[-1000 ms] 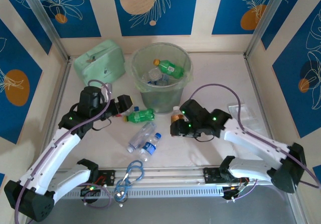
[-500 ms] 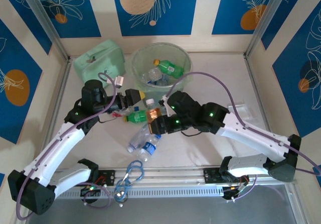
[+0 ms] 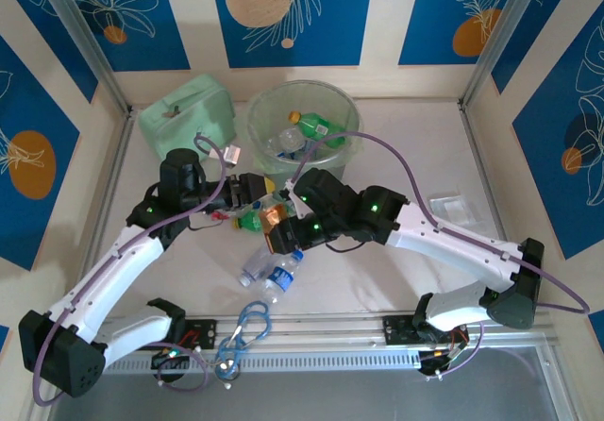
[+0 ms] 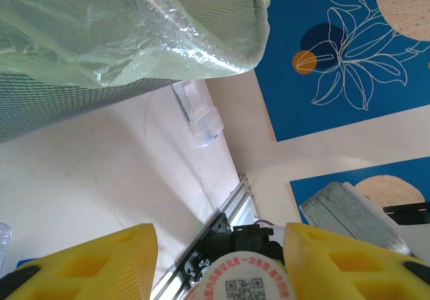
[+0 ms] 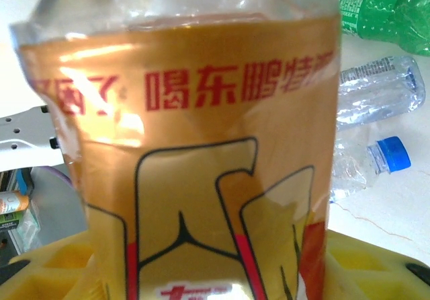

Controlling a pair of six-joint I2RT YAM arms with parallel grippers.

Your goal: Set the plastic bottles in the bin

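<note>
My right gripper point(image 5: 215, 266) pinched the orange-labelled bottle point(image 5: 201, 145) between its yellow fingers, just short of the bin point(image 3: 351, 119). My left gripper point(image 4: 222, 236) had its fingers either side of a QR-printed cap point(image 4: 238, 283); I couldn't tell whether they gripped it.

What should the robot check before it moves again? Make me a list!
1. Right pincer gripping the orange-labelled clear plastic bottle: ok.
2. Left pincer tight on the round white bottle cap: cannot tell; the cap sits between its yellow fingers.
3. Round translucent pale-green plastic bin upright, mouth open: ok.
4. Room between the two pincers: not ok, they look crowded together in front of the bin.
5. All bottles off the cream table: not ok, two clear plastic bottles with blue caps lie there.
</note>
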